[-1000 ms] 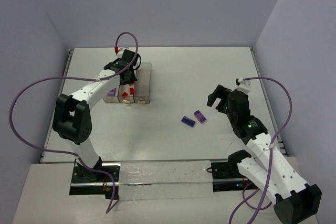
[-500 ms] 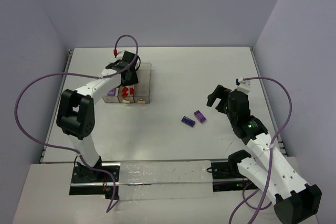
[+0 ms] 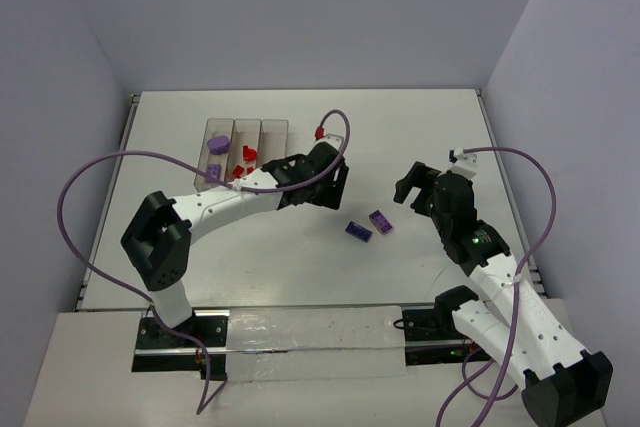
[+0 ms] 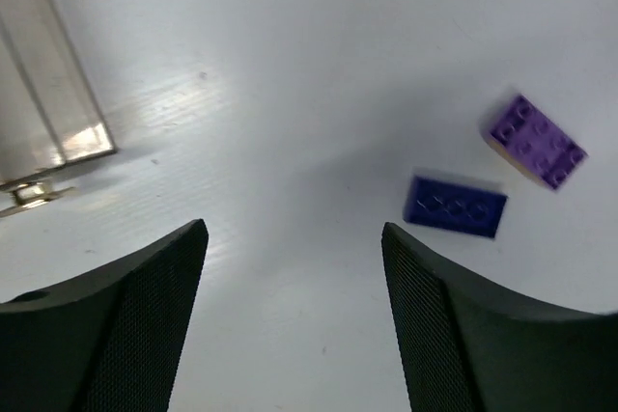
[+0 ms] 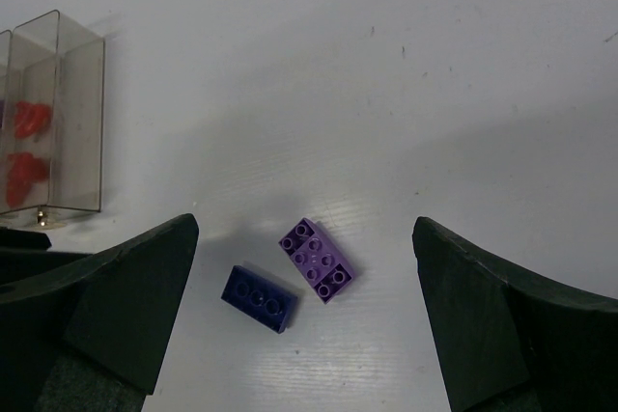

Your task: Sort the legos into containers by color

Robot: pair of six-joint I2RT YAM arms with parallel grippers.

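- Two legos lie just beside each other near the middle of the desk (image 3: 420,127): a dark purple brick (image 4: 454,206) and a lighter purple brick (image 4: 537,141).
- Left gripper (image 4: 293,238) hovers beside them, jaws wide, nothing between.
- Right gripper (image 3: 413,185), toward the right edge, is also wide and empty.
- Bins (image 3: 275,127) stand toward the far left corner and hold red pieces (image 3: 246,154) and purple pieces (image 3: 217,145); the left arm hides their near ends.

Left arm (image 3: 225,204) reaches out low from its base, forearm running rightward, wrist tipped downward. Left gripper (image 3: 335,187) has its jaws spread wide; both dark fingers (image 4: 145,315) show in its wrist view with a broad gap between them. Right arm (image 3: 495,267) is folded, elbow near its base, forearm angled up and leftward. Right gripper (image 3: 412,183) is likewise parted wide, fingers (image 5: 116,306) at the frame's edges.
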